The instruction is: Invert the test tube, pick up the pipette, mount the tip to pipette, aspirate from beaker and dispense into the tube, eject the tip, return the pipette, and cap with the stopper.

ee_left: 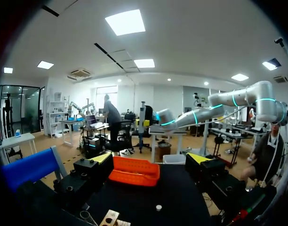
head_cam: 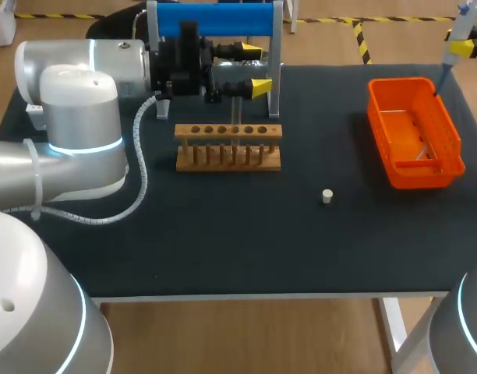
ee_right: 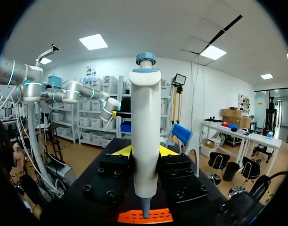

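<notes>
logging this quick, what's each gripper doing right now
left gripper: open, nothing between its fingers
right gripper: shut on the pipette

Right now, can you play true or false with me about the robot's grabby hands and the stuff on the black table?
1. The right gripper is holding the pipette. True.
2. The little white stopper is inside the orange basket. False: it sits on the table, between the wooden rack and the basket.
3. The left gripper is open, with nothing between its fingers. True.
4. The wooden rack lies tipped over in the basket. False: it stands upright on the table, close to the left gripper.
</notes>
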`<act>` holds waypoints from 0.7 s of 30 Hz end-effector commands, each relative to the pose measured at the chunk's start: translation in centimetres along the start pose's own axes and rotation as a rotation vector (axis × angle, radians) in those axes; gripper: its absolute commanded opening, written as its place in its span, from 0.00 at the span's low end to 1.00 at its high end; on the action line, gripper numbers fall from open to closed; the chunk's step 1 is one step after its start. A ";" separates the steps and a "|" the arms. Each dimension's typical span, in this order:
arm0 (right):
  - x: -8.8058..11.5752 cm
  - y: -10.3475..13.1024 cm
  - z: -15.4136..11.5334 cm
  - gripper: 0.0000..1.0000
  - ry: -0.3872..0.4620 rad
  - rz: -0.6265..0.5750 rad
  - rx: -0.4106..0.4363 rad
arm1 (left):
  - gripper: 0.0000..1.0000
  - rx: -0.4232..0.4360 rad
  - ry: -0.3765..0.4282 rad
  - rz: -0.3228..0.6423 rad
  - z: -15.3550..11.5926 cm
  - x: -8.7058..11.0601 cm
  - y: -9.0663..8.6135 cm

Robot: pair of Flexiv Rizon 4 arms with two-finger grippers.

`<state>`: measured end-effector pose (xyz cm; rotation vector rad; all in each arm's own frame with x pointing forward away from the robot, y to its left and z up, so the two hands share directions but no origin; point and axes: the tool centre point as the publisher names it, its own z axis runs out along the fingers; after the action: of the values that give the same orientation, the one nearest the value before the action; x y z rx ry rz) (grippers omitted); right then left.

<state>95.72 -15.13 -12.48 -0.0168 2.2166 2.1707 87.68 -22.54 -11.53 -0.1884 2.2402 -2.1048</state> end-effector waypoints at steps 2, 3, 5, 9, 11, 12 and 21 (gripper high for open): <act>2.5 1.0 4.2 0.00 -0.054 -0.015 0.023 | 1.00 -0.002 -0.001 -0.001 0.0 0.1 -0.1; 2.8 1.1 4.9 0.00 -0.053 -0.016 0.024 | 1.00 -0.002 -0.001 -0.001 0.0 0.1 -0.1; 3.3 1.4 6.3 0.00 -0.047 -0.021 0.021 | 1.00 -0.002 -0.001 -0.001 0.0 0.1 -0.1; 4.0 1.5 9.3 0.00 -0.031 -0.023 0.018 | 1.00 -0.002 -0.001 -0.001 0.0 0.1 -0.1; 4.3 1.3 10.9 0.00 -0.016 -0.022 0.019 | 1.00 -0.002 -0.001 -0.001 0.0 0.1 -0.1; 4.5 1.1 11.8 0.00 -0.013 -0.020 0.017 | 1.00 -0.002 -0.001 -0.001 0.0 0.1 -0.1; 5.2 -0.3 19.6 0.00 0.072 -0.006 0.013 | 1.00 -0.002 -0.001 -0.001 0.0 0.1 -0.1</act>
<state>90.69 1.14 -13.02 -0.1076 2.2638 2.1816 87.67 -22.53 -11.53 -0.1888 2.2400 -2.1048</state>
